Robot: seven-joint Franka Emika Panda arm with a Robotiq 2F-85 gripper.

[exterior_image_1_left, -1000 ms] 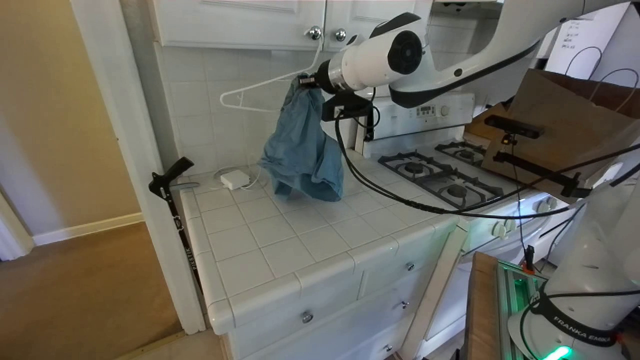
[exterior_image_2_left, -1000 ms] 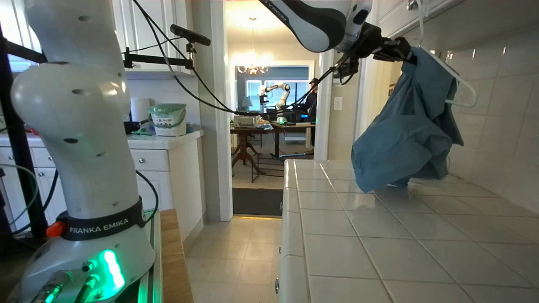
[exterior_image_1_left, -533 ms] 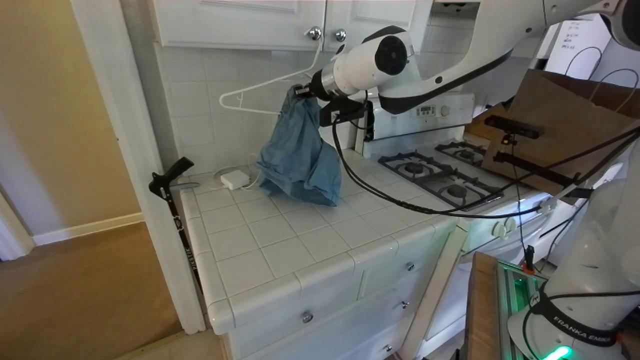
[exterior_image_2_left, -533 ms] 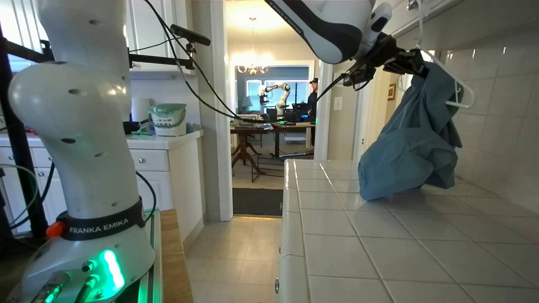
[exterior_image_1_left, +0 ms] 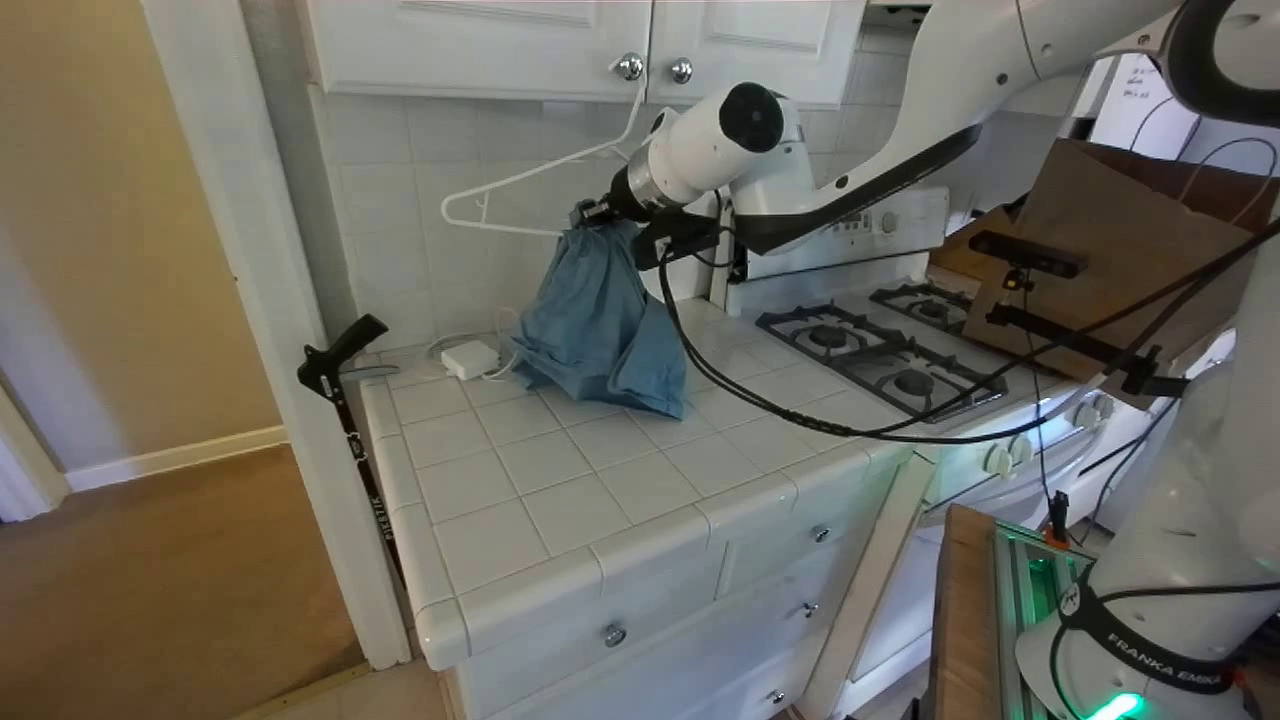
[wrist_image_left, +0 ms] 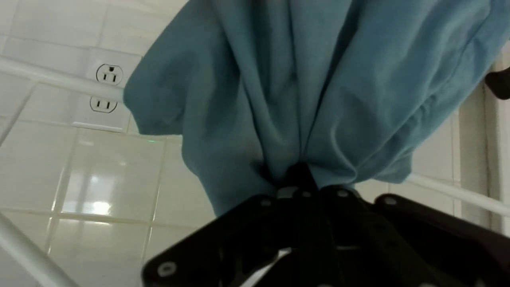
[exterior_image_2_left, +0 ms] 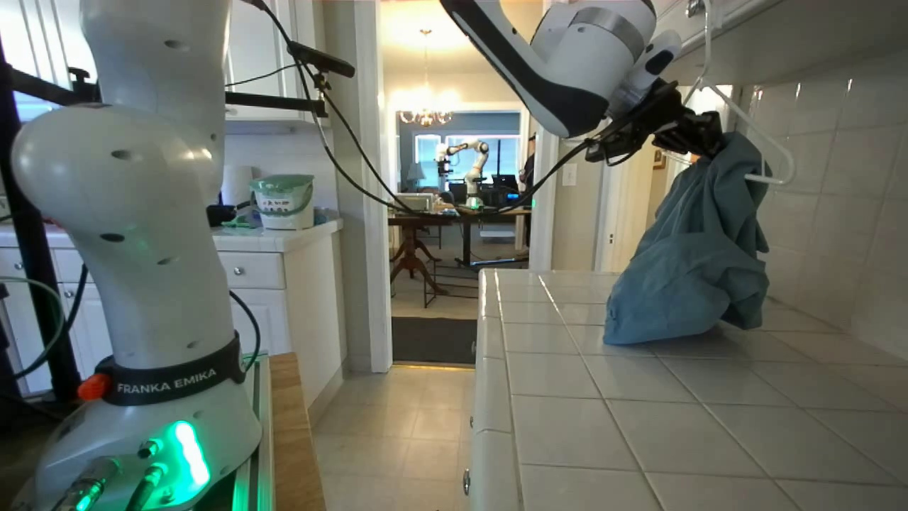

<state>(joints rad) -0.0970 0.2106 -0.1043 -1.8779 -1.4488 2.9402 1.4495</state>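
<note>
A blue cloth garment (exterior_image_1_left: 605, 320) hangs in folds from my gripper (exterior_image_1_left: 592, 212). In the wrist view the gripper (wrist_image_left: 306, 175) is shut on a gathered part of the cloth (wrist_image_left: 279, 99). In an exterior view the gripper (exterior_image_2_left: 711, 138) points down at a slant, and the cloth (exterior_image_2_left: 688, 270) reaches down to the counter, its lower edge seeming to touch the tiles. A white hanger (exterior_image_1_left: 505, 181) hangs from a cabinet knob (exterior_image_1_left: 629, 66). In the wrist view the hanger's bar (wrist_image_left: 71, 81) passes behind the cloth; whether they touch is hidden.
A white tiled counter (exterior_image_1_left: 600, 480) lies below. A white adapter box (exterior_image_1_left: 470, 359) with a cable sits by the wall. A stove (exterior_image_1_left: 880, 350) and a cardboard box (exterior_image_1_left: 1110, 260) stand beside the counter. A black grabber stick (exterior_image_1_left: 360, 450) leans at the counter's end.
My gripper has moved down with the cloth in its grasp. The cloth's lower edge has come down to the counter and bunches more. The hanger has shifted only slightly.
</note>
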